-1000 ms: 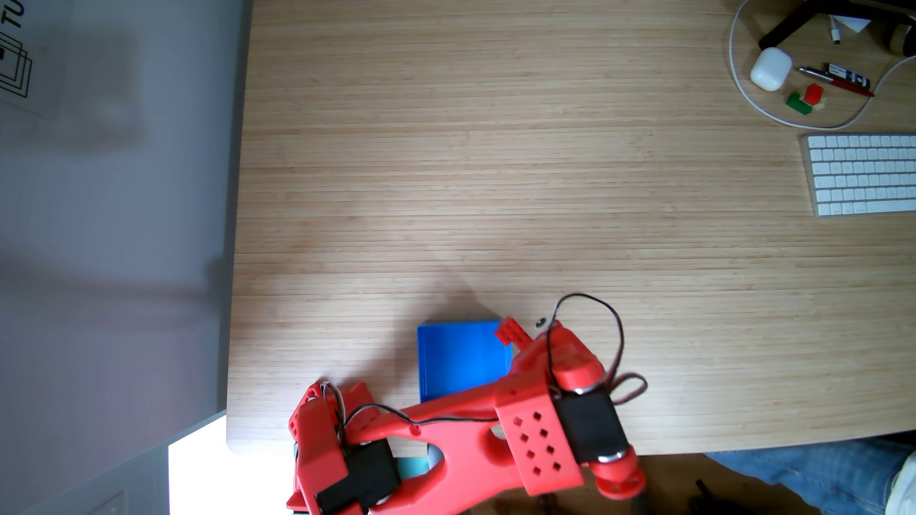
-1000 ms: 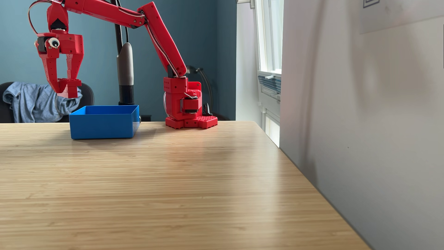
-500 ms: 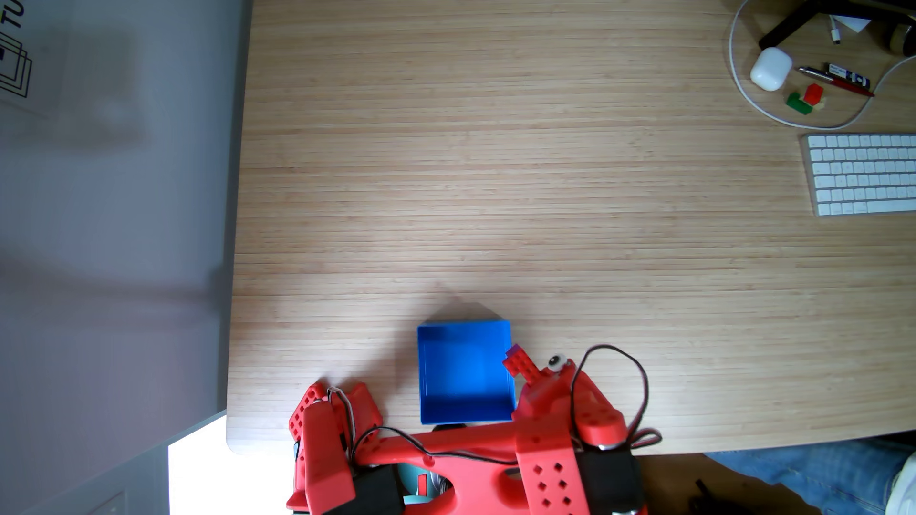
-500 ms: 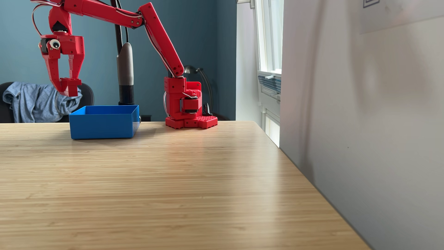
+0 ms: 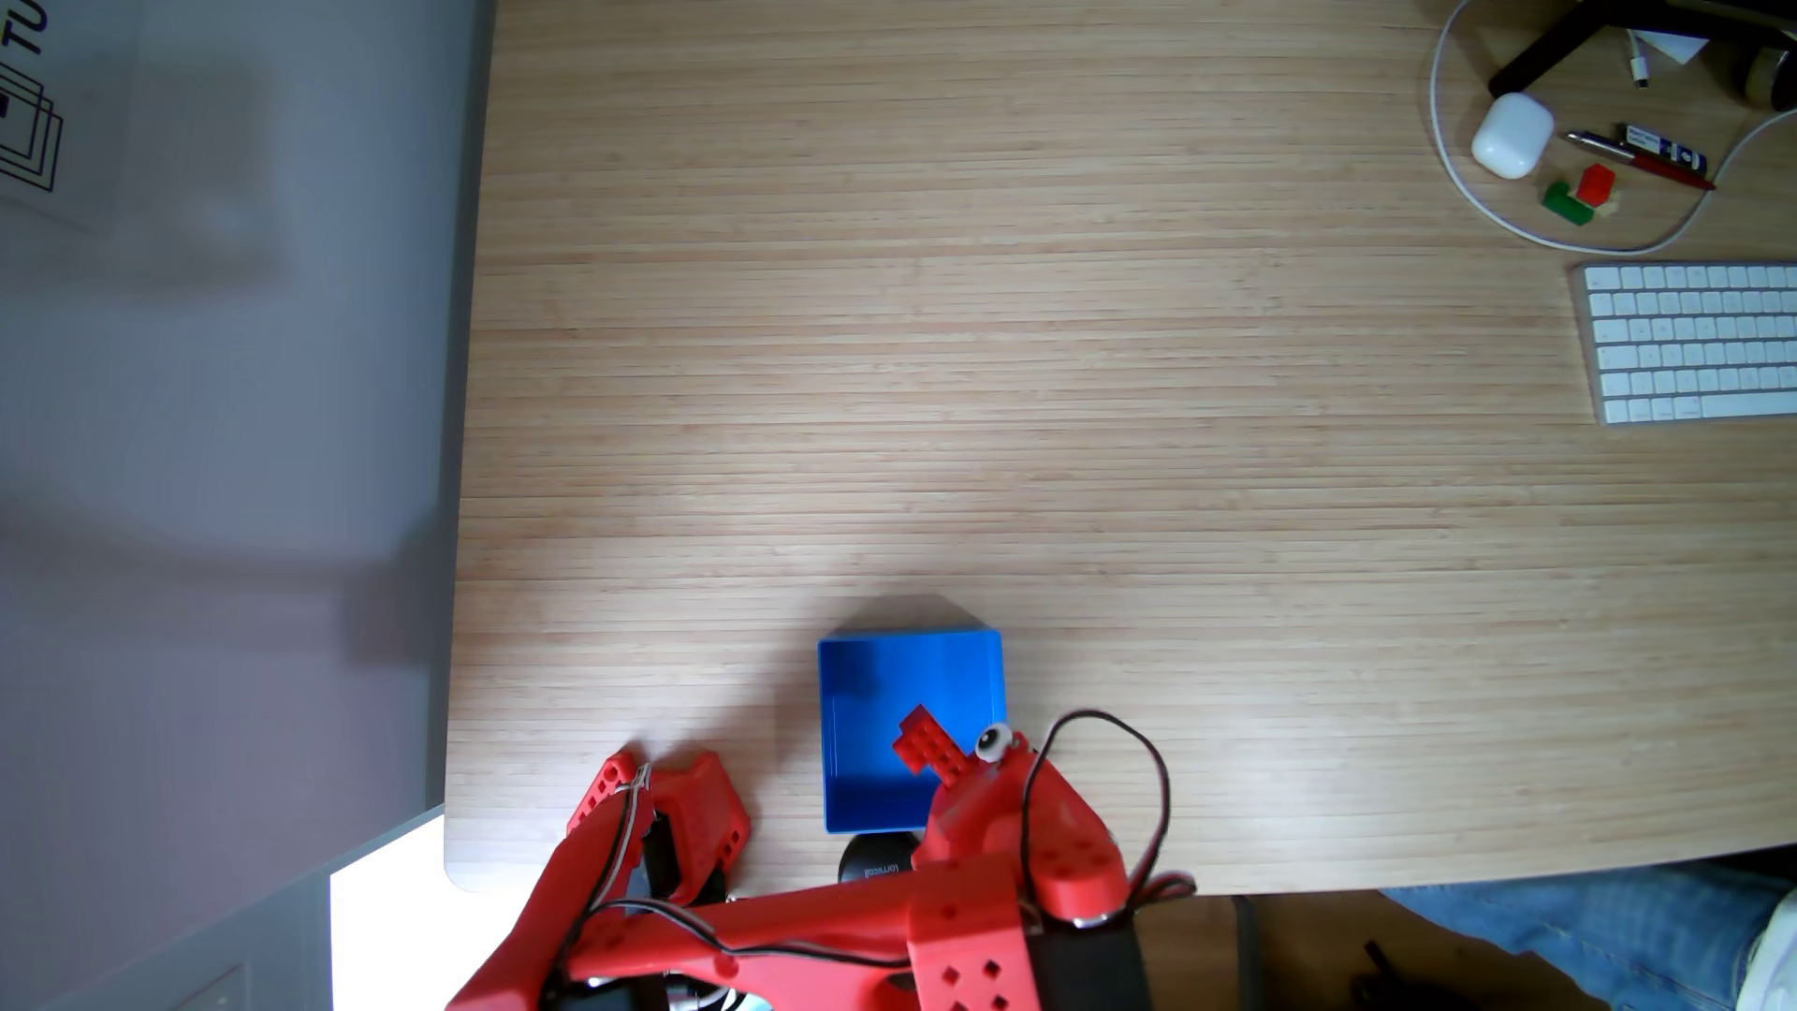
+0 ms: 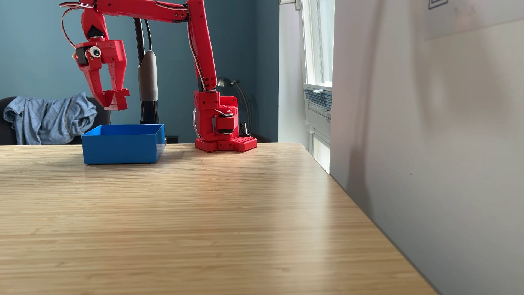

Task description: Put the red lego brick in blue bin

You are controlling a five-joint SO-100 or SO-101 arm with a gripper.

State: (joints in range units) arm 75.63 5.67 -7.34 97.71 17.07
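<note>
The red lego brick hangs in the air, held between the fingertips of my red gripper, which is shut on it. The blue bin stands near the table's lower edge in a fixed view from above. The brick hovers over the bin's open top, toward its right half in that view. From the side, the brick sits a short way above the bin's rim, apart from it. The gripper points downward.
My arm's red base stands right of the bin in the side view. A black camera pole rises behind the bin. A white keyboard, an earbud case, pens and small bricks lie at the far right.
My gripper has carried the brick from beside the bin's edge to above its inside. The arm swung toward its base and the brick stayed gripped.
</note>
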